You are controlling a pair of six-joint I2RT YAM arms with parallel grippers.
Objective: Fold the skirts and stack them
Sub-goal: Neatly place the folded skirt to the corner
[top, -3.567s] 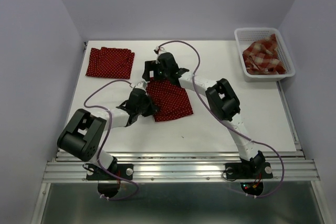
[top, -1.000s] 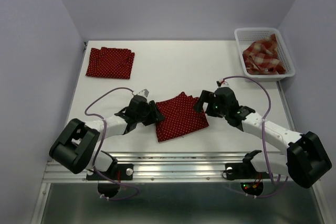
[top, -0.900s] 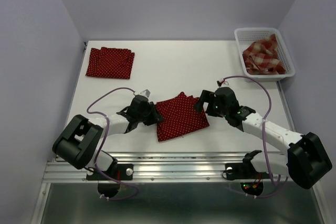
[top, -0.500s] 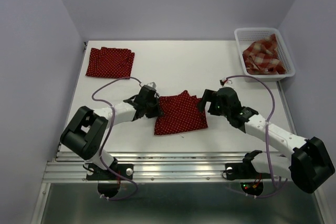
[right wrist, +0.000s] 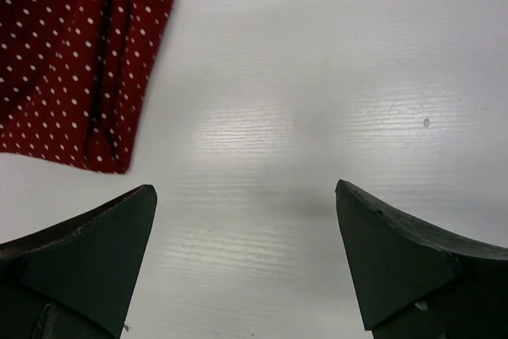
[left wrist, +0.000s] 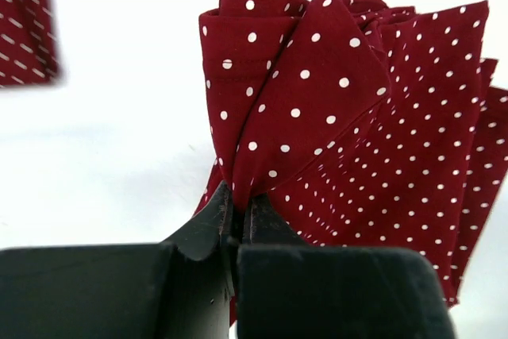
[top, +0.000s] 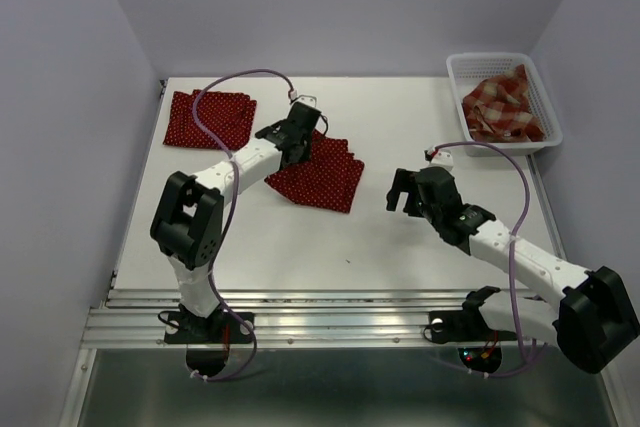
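Polka-dot skirt (left wrist: 341, 117) is pinched at its edge by the left claw (left wrist: 238, 198); the right claw (right wrist: 243, 188) gapes wide.

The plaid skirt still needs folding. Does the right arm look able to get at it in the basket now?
Probably yes. The right fingers are open and empty, the plaid skirt lies uncovered in the open-topped basket on that arm's side, and only bare table lies between them.
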